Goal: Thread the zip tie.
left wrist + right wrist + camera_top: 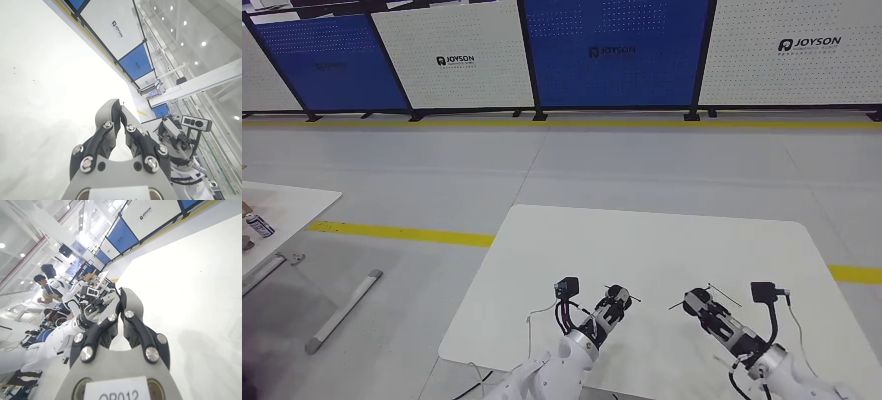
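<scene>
Both arms hang over the near part of the white table (pixel 662 240), tips pointing away from me. My left gripper (pixel 619 294) (pixel 120 106) is shut, and a short black end of a zip tie (pixel 634 298) (pixel 123 103) pokes out past its tips. To its right, a small gap away, my right gripper (pixel 695 298) (pixel 120 293) is shut on a thin black zip tie strip (pixel 728 296) (pixel 120 288) that sticks out on both sides of its tips. The right gripper (pixel 164 121) appears beyond the left one in the left wrist view.
Most of the table beyond the grippers is bare white surface. A second table (pixel 287 205) with a small item stands at the far left, and a grey bar (pixel 342 310) lies on the floor beside it. Blue and white panels (pixel 617 50) line the back.
</scene>
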Motion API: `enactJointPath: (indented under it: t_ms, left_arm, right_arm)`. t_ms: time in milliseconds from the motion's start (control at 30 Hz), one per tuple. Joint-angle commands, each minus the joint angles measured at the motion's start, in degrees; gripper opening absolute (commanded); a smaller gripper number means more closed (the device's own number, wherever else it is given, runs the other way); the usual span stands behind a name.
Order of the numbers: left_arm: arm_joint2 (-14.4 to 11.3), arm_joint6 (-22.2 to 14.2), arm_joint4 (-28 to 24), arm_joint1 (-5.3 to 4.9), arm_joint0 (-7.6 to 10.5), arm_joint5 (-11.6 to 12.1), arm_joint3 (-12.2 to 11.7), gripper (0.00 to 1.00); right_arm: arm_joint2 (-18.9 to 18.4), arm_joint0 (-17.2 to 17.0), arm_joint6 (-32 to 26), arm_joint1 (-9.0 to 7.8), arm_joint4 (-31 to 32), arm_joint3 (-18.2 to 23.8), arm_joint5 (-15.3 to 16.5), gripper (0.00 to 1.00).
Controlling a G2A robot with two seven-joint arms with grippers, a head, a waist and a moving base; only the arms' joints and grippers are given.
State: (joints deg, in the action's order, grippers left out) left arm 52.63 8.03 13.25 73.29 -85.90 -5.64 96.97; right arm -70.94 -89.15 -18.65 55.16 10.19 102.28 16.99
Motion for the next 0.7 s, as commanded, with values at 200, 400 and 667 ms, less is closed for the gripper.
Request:
enactJointPath:
  t_ms: [200, 400, 667]
  left_arm:
    - [0.0, 0.0, 0.0, 0.00, 0.00, 0.0, 0.0, 0.00]
    - [0.0, 0.0, 0.0, 0.00, 0.00, 0.0, 0.0, 0.00]
    - [0.0, 0.0, 0.0, 0.00, 0.00, 0.0, 0.0, 0.00]
  right_arm:
    - [5.1, -2.0, 13.7, 1.76, 6.0, -1.2, -0.9, 0.00]
    - [5.4, -2.1, 14.3, 1.84, 6.5, -1.1, -1.1, 0.00]
    - [6.2, -1.4, 13.7, 2.15, 6.3, -2.1, -1.2, 0.00]
